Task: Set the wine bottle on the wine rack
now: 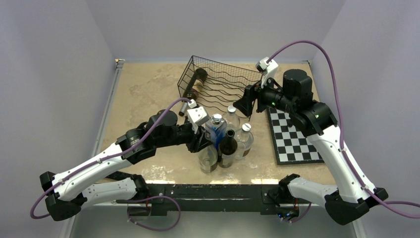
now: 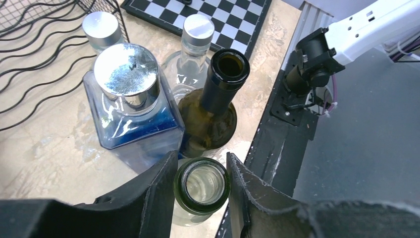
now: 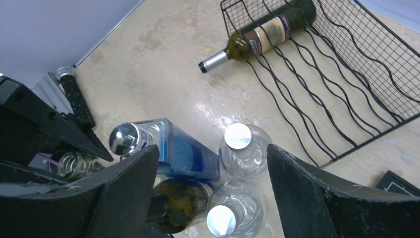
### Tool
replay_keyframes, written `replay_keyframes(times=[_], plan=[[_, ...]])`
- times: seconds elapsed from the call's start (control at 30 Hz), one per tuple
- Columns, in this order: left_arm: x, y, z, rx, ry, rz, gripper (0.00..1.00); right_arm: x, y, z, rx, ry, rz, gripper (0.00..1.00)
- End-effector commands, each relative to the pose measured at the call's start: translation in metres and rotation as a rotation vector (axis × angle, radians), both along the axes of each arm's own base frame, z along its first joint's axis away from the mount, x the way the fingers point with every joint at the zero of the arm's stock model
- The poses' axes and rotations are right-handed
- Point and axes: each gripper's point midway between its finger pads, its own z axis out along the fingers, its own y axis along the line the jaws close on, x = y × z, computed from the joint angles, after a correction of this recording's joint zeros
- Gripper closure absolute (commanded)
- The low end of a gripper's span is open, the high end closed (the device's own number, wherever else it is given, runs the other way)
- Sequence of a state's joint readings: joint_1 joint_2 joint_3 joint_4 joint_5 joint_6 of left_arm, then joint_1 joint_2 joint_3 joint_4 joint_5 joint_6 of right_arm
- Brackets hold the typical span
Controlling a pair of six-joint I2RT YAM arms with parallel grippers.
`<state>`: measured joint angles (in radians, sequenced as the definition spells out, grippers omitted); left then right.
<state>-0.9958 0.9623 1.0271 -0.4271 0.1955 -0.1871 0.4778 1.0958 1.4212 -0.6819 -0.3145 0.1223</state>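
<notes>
The black wire wine rack (image 1: 223, 84) stands at the back middle, with one labelled wine bottle (image 1: 194, 84) lying in its left cradle; both show in the right wrist view, rack (image 3: 322, 69) and bottle (image 3: 267, 29). A clear wine bottle with a green rim (image 2: 201, 186) stands upright at the near edge of a bottle cluster. My left gripper (image 2: 201, 158) is shut on its neck, one finger (image 2: 158, 193) at each side. A dark open wine bottle (image 2: 218, 99) stands just to the right of it. My right gripper (image 3: 213, 148) is open and empty, hovering above the cluster by the rack's right front corner (image 1: 246, 105).
A blue square bottle with a silver cap (image 2: 129, 104) and two clear capped bottles (image 3: 239, 148) (image 3: 225, 213) crowd the cluster. A chessboard (image 1: 292, 136) lies at the right. The black base rail (image 1: 213, 191) runs along the near table edge.
</notes>
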Motion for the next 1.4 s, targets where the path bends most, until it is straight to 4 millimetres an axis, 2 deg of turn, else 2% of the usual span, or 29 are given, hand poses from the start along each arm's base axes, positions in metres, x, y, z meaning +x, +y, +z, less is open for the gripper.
replay_keyframes(times=[0.0, 0.37, 0.57, 0.83, 1.1, 1.37], plan=[[0.007, 0.015, 0.009, 0.030, -0.053, 0.054, 1.00, -0.013, 0.012, 0.031, 0.038, -0.100, 0.123, 0.16], [0.027, 0.046, 0.040, 0.041, -0.150, 0.222, 1.00, -0.016, 0.030, 0.063, 0.105, -0.175, 0.193, 0.16], [0.038, 0.060, 0.055, 0.042, -0.156, 0.331, 1.00, -0.015, 0.037, 0.071, 0.118, -0.191, 0.207, 0.15], [0.045, 0.069, 0.063, 0.053, -0.154, 0.400, 1.00, -0.012, 0.038, 0.077, 0.128, -0.208, 0.198, 0.15], [0.068, 0.096, 0.089, 0.070, -0.173, 0.605, 1.00, -0.025, 0.050, 0.091, 0.147, -0.268, 0.285, 0.12], [0.080, 0.112, 0.124, 0.091, -0.165, 0.700, 1.00, -0.050, 0.080, 0.113, 0.207, -0.370, 0.446, 0.06]])
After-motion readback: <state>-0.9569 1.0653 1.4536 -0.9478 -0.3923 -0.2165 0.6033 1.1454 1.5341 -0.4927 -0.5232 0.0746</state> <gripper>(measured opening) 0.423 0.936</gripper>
